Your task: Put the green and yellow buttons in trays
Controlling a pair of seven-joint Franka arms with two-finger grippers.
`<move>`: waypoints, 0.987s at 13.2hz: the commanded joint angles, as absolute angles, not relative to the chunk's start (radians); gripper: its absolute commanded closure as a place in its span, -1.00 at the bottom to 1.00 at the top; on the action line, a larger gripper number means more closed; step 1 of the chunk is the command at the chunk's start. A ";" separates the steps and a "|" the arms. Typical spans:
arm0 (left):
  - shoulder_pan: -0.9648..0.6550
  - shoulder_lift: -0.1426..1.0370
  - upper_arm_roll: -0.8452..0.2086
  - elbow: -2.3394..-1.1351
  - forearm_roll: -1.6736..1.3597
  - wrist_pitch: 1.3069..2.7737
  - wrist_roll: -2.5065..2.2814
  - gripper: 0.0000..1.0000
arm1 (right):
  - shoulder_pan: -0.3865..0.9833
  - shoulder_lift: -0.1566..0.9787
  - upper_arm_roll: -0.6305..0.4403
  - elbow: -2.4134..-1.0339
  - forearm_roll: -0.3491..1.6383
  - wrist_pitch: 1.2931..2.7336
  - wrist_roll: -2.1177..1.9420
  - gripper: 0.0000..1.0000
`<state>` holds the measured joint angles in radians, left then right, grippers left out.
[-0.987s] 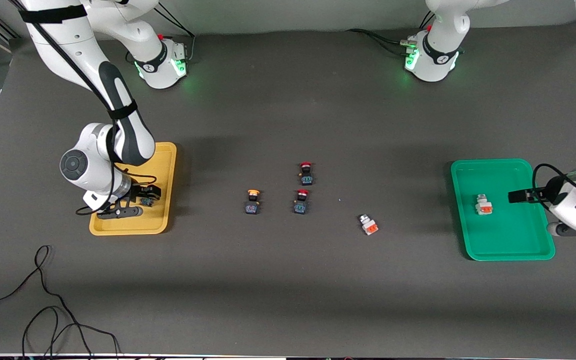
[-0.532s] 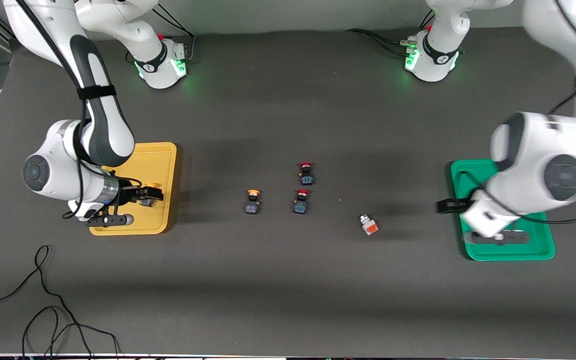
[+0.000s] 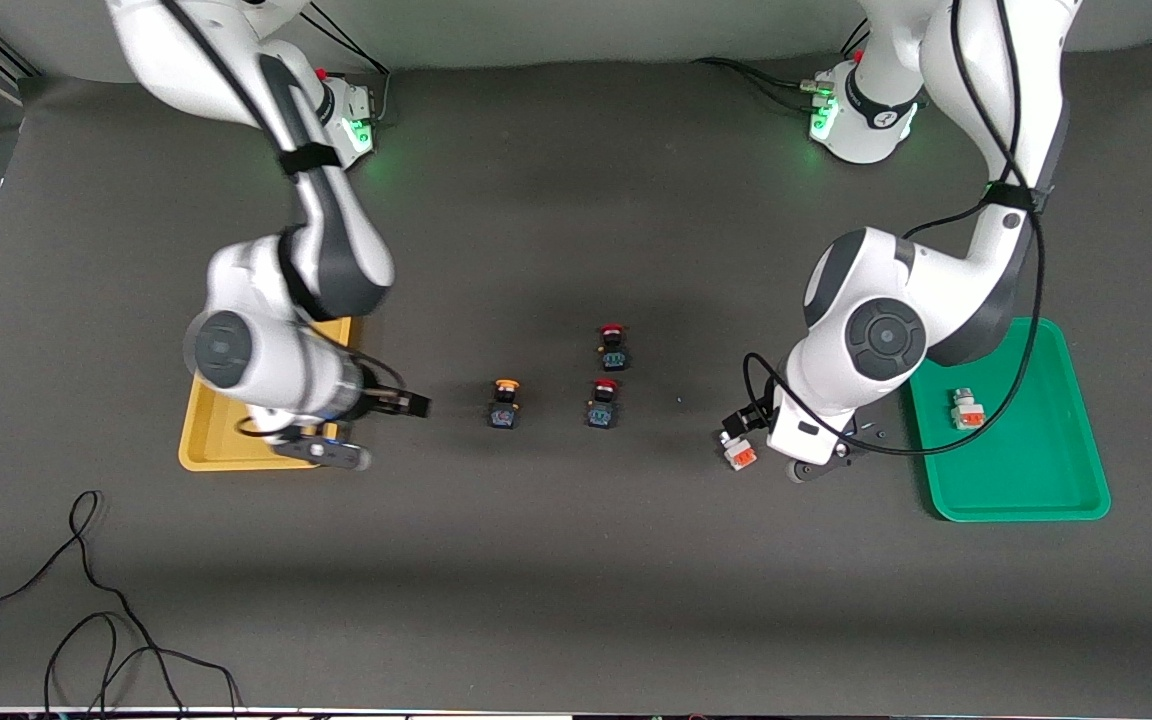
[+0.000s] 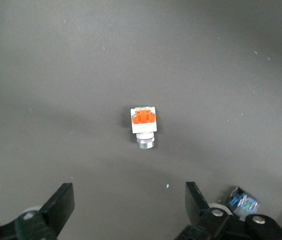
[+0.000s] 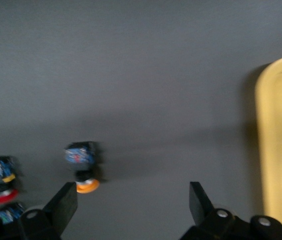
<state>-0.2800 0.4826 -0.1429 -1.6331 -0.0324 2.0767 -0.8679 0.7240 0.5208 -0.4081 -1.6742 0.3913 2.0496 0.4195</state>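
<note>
From the front view, my left gripper hangs over the white button with the orange block, which lies on the bare table between the red-capped switches and the green tray; a second white button lies already inside that tray. My right gripper is just off the edge of the yellow tray, pointing toward the black button with the yellow cap, which stands a short way ahead of it. In the left wrist view, my two fingers stand wide apart and hold nothing, and the white button lies on its side ahead of them, centred between them, with the silver end toward me. I judge it light, rigid plastic, a little slippery at the round metal end, so I would close on the flat sides of the square white body, not on the silver end. In the right wrist view, my fingers are also wide and empty; the yellow-capped button sits close before one finger, off the centre line, and the yellow tray is at the side. This button is small and may tip, so I would take its black body low.
</note>
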 commanded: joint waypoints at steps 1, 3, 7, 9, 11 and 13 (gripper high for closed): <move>-0.299 0.535 -0.133 -1.612 -0.038 2.135 -0.943 -0.97 | 0.784 0.704 -0.419 -1.502 0.501 2.051 0.511 -0.99; -0.305 0.593 -0.132 -1.612 -0.034 2.198 -0.943 -0.97 | 0.808 0.768 -0.419 -1.483 0.512 2.120 0.537 -0.99; -0.307 0.678 -0.126 -1.618 0.020 2.289 -0.945 -0.96 | 0.830 0.839 -0.368 -1.489 0.511 2.212 0.541 -0.98; -0.311 0.707 -0.126 -1.618 0.021 2.312 -0.946 -0.96 | 0.848 0.854 -0.368 -1.503 0.511 2.233 0.540 -0.98; -0.310 0.732 -0.124 -1.618 0.021 2.347 -0.946 -0.96 | 0.859 0.854 -0.368 -1.523 0.511 2.235 0.540 -0.96; -0.313 0.741 -0.124 -1.618 0.023 2.355 -0.946 -0.83 | 0.859 0.851 -0.368 -1.534 0.512 2.235 0.540 0.83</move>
